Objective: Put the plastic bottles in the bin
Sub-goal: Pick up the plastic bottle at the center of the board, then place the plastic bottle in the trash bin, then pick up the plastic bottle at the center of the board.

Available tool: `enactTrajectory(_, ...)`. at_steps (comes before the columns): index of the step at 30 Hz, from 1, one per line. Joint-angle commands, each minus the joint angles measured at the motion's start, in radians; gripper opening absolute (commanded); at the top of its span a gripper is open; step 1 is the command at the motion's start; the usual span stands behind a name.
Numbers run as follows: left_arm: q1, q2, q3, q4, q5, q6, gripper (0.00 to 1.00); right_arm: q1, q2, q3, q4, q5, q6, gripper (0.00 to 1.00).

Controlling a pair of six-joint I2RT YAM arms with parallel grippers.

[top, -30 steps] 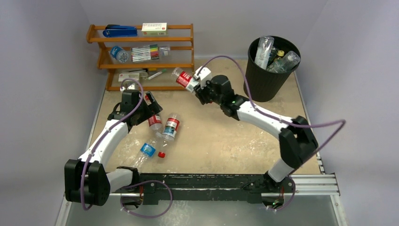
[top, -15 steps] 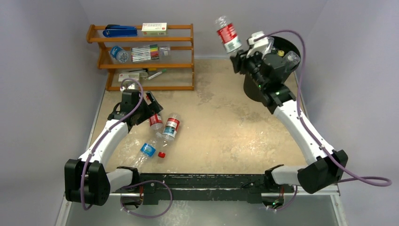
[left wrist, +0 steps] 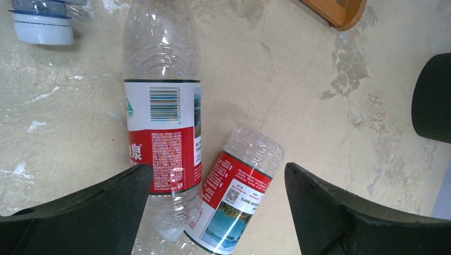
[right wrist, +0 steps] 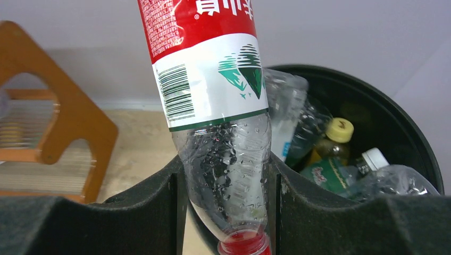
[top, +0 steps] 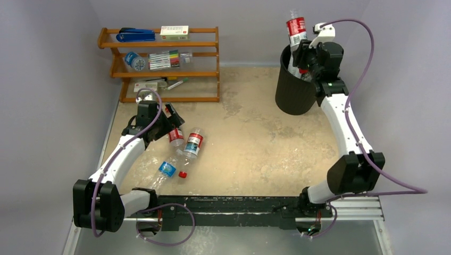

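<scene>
The right fingers [right wrist: 143,212] are clamped on a red-labelled water bottle [right wrist: 213,79], held cap-down between them. Just beyond and below them is the black bin [top: 294,95], with bottles inside. The left fingers [left wrist: 85,223] stand apart above two red-labelled bottles [left wrist: 162,133] lying on the worktop [left wrist: 319,79] under the gap.

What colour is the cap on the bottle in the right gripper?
Red: the bottle has a red cap, clearest in the right wrist view.

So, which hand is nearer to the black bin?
Right. The right hand holds a red-labelled bottle at the bin, over its rim; the left hand hovers open above two lying bottles, far across the table.
</scene>
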Motion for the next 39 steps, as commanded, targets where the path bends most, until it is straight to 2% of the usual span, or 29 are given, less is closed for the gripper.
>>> enactTrajectory(1, 0.006, 0.005, 0.002, 0.047, 0.012, -0.005, 0.95, -0.053, 0.026, 0.062, 0.034, -0.039, 0.055, 0.48)
enactTrajectory(13, 0.006, 0.018, 0.007, 0.058, 0.015, -0.006, 0.95, -0.092, 0.146, 0.093, 0.058, -0.069, 0.073, 0.53)
enactTrajectory(19, 0.006, 0.023, 0.01, 0.057, 0.013, -0.006, 0.95, -0.093, 0.147, 0.086, 0.039, -0.054, 0.073, 0.79)
enactTrajectory(20, 0.006, 0.025, 0.011, 0.058, 0.012, -0.005, 0.95, -0.094, 0.139, 0.083, 0.036, -0.049, 0.071, 0.81)
enactTrajectory(33, 0.005, 0.036, 0.012, 0.062, 0.013, -0.009, 0.95, -0.094, 0.006, 0.112, -0.041, -0.023, 0.066, 0.82)
enactTrajectory(39, 0.005, 0.048, 0.007, 0.063, 0.008, -0.012, 0.95, -0.094, -0.055, 0.128, -0.09, -0.068, 0.076, 0.83)
